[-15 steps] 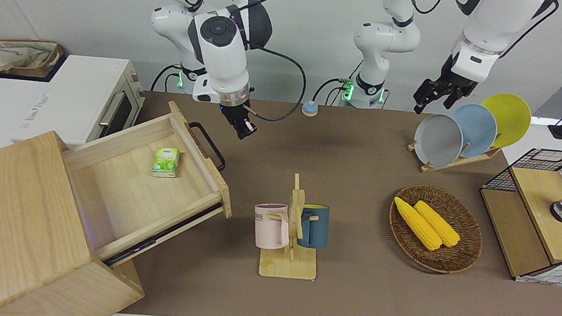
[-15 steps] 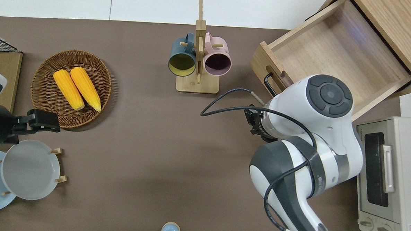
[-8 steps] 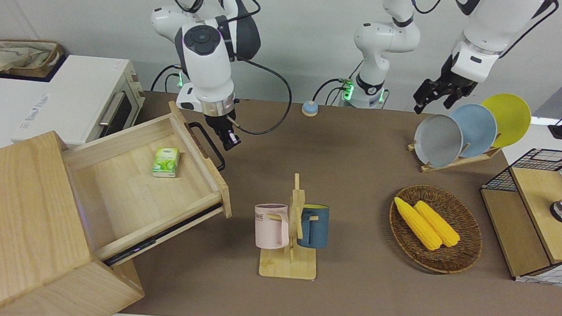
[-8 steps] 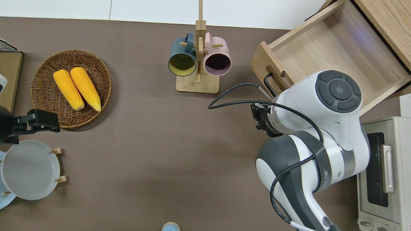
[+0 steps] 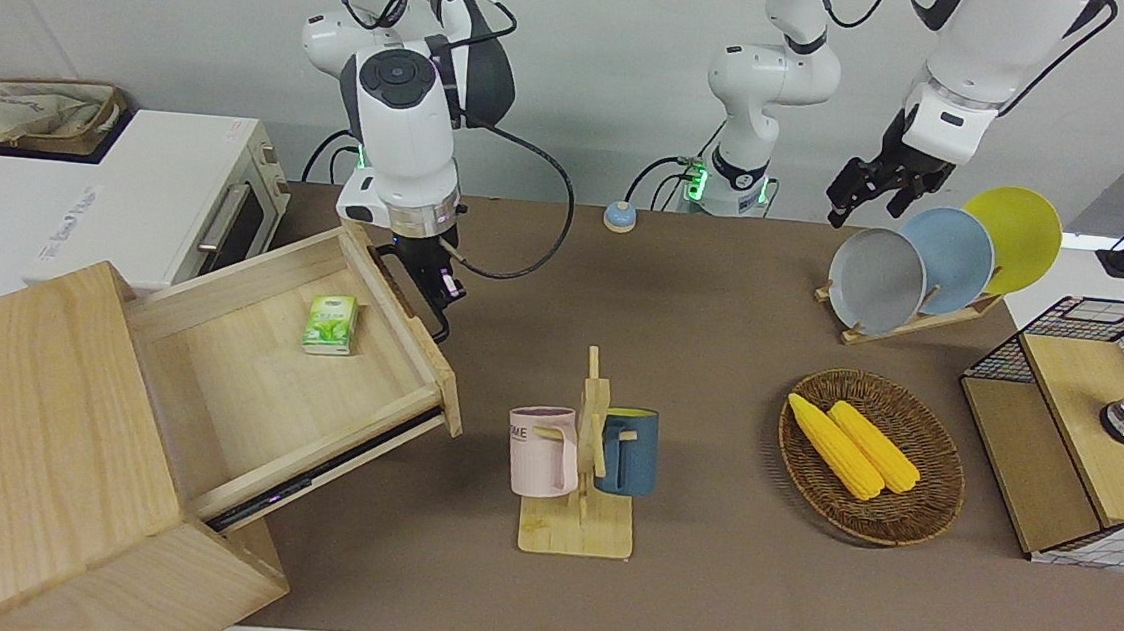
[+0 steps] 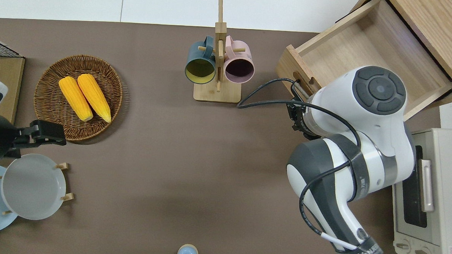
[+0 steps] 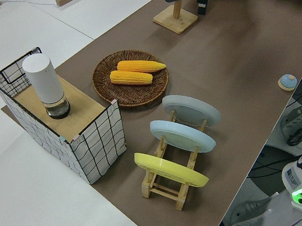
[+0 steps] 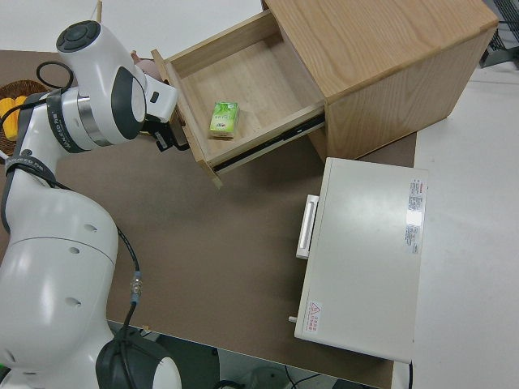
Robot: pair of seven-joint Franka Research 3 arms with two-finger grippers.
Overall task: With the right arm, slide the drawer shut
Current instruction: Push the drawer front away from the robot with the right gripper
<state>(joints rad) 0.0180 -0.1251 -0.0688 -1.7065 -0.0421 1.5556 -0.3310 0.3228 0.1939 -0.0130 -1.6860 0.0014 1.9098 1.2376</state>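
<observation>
At drawer (image 5: 278, 353) handle (image 5: 414, 289), right end effector (image 5: 432, 283)

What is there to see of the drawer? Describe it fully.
The drawer is wide, shallow, pale wood, pulled well out of its cabinet. A black bar handle sits on its front. Inside lies one small green box. The right gripper is at the handle; contact cannot be told.

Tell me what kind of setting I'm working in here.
Probably a lab mock-up of a kitchen: a toaster oven, plates in a rack and mugs on a wooden stand share one brown-covered table with two robot arms.
</observation>
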